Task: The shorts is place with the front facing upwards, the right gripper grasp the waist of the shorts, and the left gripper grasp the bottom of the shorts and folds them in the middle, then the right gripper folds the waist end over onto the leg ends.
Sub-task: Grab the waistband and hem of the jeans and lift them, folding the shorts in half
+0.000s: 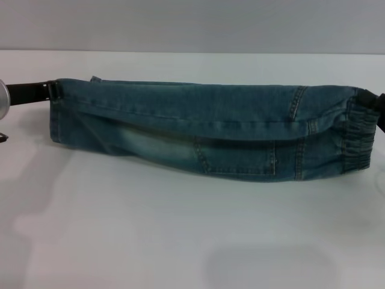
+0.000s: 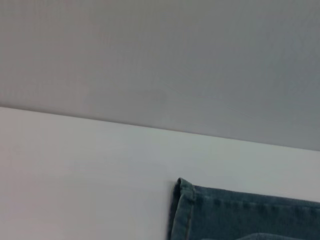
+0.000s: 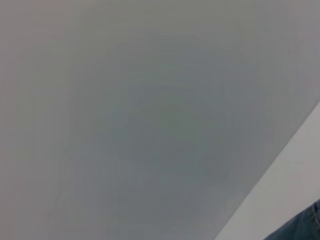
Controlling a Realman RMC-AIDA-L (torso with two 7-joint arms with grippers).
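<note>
**Shorts folded lengthwise and held at both ends; long axis runs 9 to 3 o'clock**

The shorts (image 1: 204,129) lie across the white table (image 1: 180,241), folded along their length, the doubled cloth sagging toward the table in the middle. Their long axis runs from 9 o'clock to 3 o'clock in the head view. The puckered elastic waist (image 1: 360,138) is at the 3 o'clock end; the flat stitched bottom of the shorts (image 1: 57,114) is at the 9 o'clock end.

The left gripper (image 1: 53,90) meets the hem at its upper corner, its black body reaching in from 9 o'clock. Its fingers appear clamped on the hem, judged from the raised cloth. The left wrist view shows a hem corner (image 2: 182,200) over the table.

The right gripper (image 1: 376,102) shows only as a dark edge at the waist's upper corner; its fingers are shut.

Judgement: the lengthwise fold is in hand. The second fold carries the waist toward 9 o'clock, along the long axis, onto the leg ends; the right arm is the nearer to the waist.
</note>
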